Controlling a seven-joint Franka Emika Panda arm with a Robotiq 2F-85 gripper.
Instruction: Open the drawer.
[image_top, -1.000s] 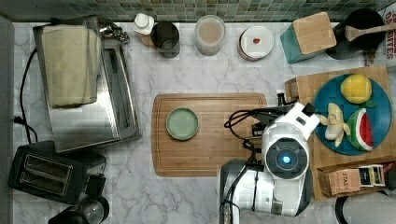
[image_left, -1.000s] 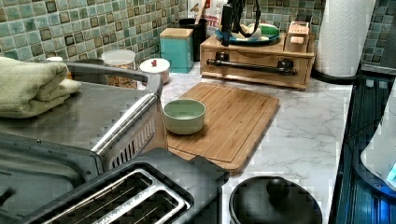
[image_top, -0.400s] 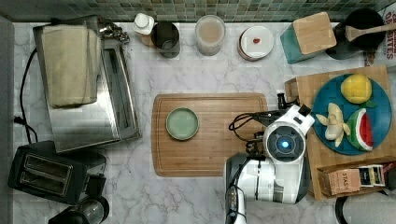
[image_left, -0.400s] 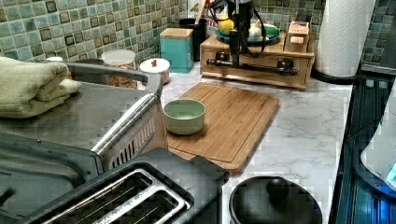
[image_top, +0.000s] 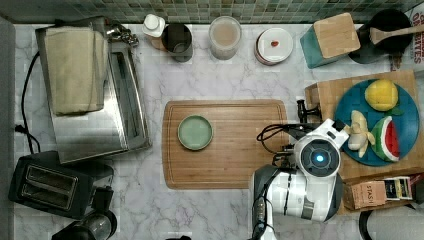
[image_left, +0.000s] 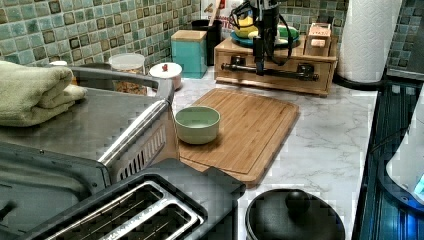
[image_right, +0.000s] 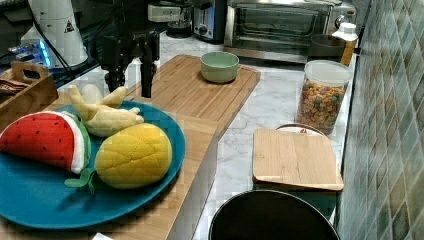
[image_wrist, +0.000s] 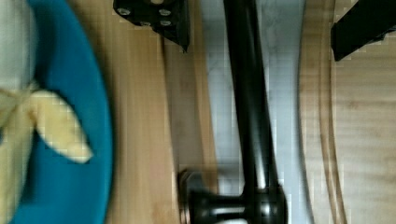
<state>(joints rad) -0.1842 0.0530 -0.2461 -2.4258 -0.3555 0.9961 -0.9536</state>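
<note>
The drawer (image_left: 286, 83) sits shut in a bamboo box at the back of the counter, its front flush with the box. Its long black bar handle (image_left: 280, 72) runs across that front. In the wrist view the handle (image_wrist: 250, 98) appears between my two black fingers (image_wrist: 156, 16), which stand apart on either side without touching it. My gripper (image_left: 260, 59) hangs above handle height, open and empty. In the right view the gripper (image_right: 131, 82) points down just past the blue plate (image_right: 30, 200). In the top view, the arm's wrist (image_top: 319, 158) covers the fingers; one handle end (image_top: 301, 107) shows.
The blue plate (image_top: 400, 95) with toy fruit lies on top of the box, close to my arm. A cutting board (image_top: 240, 165) with a green bowl (image_top: 195, 132) lies before the drawer. A teal block (image_left: 189, 49), a tea box (image_left: 319, 38) and a paper towel roll (image_left: 367, 37) stand nearby.
My gripper has come down but is still above handle height, and its fingers do not yet straddle the black bar. The drawer has not moved.
</note>
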